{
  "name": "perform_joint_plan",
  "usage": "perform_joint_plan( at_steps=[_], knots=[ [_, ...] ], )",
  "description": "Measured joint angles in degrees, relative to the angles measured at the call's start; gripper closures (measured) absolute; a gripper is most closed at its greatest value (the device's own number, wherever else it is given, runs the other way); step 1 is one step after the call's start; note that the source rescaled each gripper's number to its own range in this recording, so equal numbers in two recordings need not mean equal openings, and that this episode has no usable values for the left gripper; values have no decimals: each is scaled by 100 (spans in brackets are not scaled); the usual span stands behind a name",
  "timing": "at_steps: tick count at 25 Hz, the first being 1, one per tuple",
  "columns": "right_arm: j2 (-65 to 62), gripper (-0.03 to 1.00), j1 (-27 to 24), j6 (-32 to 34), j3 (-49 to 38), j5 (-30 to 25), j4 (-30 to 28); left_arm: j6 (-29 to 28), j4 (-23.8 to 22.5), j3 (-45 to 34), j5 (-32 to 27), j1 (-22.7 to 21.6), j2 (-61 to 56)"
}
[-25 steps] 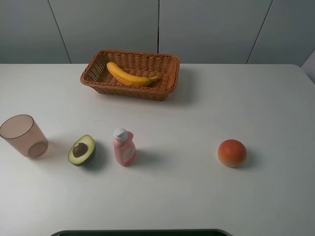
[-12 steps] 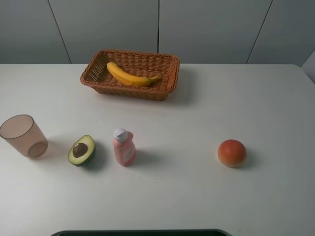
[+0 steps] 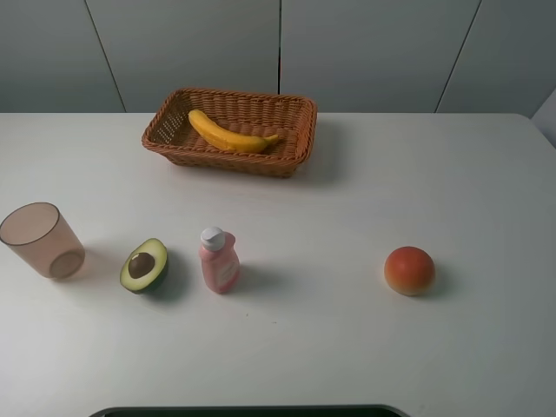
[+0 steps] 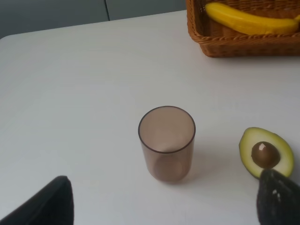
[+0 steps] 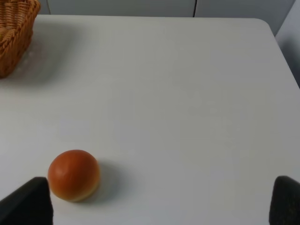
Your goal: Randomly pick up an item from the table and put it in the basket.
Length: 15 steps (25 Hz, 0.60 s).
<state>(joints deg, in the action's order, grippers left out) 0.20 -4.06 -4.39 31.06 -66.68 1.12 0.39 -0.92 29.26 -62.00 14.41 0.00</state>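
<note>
1. Nothing is moving: every thing is sitting in the same spot as a second ago.
2. Lying inside the basket [image 3: 229, 130] at the far side of the tabletop [image 3: 365, 200] is the banana [image 3: 230, 133], with its dark stem tip pointing right in the high view.
3. That looks like the drop-off step being done already, since the banana is resting in the basket and no pincer is touching it.
4. No arm is showing in the high view, so both arms seem to be waiting back near the front edge.
5. If another pick is wanted, an arm needs to reach out, come down over one thing with its fingers wide, and close on it gently.
6. Waiting on the tabletop are the cup [image 3: 41, 240], the avocado [image 3: 144, 265], the pink bottle [image 3: 218, 260] and the round fruit [image 3: 409, 270].
7. Only the high view is showing the bottle and all the things at once.
8. Looking at the left wrist view, the left pincer [image 4: 164, 201] is holding nothing, with dark tips far apart at both corners and the cup between them.
9. Looking at the right wrist view, the right pincer [image 5: 161, 201] is wide apart too, with the round fruit near one tip.
</note>
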Motion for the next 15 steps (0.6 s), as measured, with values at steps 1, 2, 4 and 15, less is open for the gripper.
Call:
perform_joint_plan(
  at_steps=[1, 2, 4, 15],
  knots=[
    [0, -3, 0, 9, 0, 0, -10, 0, 0, 0, 0, 0, 0],
    [0, -3, 0, 9, 0, 0, -10, 0, 0, 0, 0, 0, 0],
    [0, -3, 0, 35, 0, 0, -10, -39, 0, 0, 0, 0, 0],
    [0, -3, 0, 68, 0, 0, -25, 0, 0, 0, 0, 0, 0]
  ],
)
